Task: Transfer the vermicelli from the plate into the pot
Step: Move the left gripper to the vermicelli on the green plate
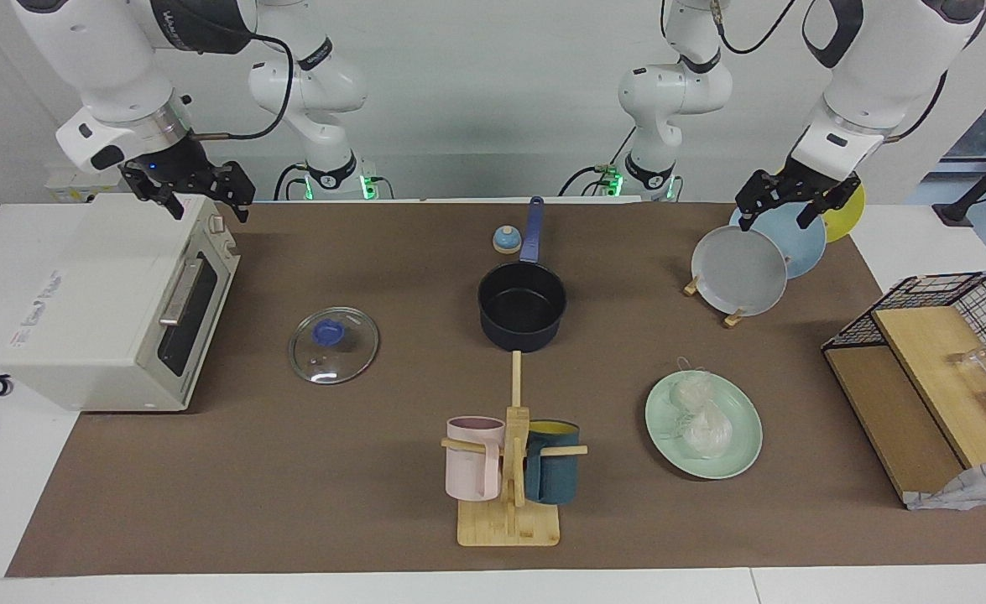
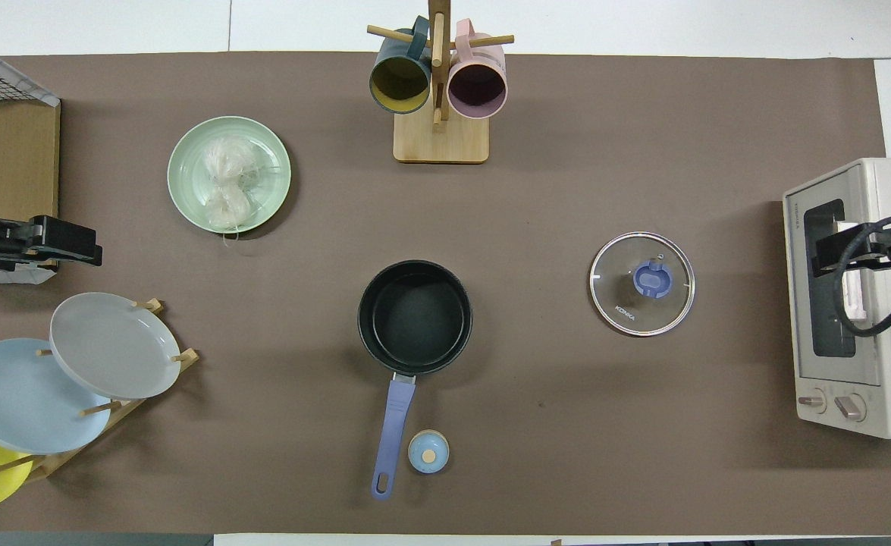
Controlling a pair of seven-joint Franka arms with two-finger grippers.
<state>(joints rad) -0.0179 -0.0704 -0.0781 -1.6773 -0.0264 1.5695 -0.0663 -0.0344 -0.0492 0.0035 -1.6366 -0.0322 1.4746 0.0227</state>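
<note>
Vermicelli: translucent whitish noodle tangle (image 1: 701,418), two clumps lying on the plate, their line running toward and away from the robots.
Plate: round pale mint-green shallow plate (image 1: 740,460), toward the left arm's end of the table, farther from the robots than the pot.
Pot: dark navy round saucepan (image 1: 522,306), blue handle pointing at the robots, empty, lid off.
Left gripper (image 1: 786,204): raised over the plate rack, fingers parted, holding nothing; the nearer arm to the noodles.
Right gripper (image 1: 186,191): waits over the toaster oven, fingers spread, holding nothing.
</note>
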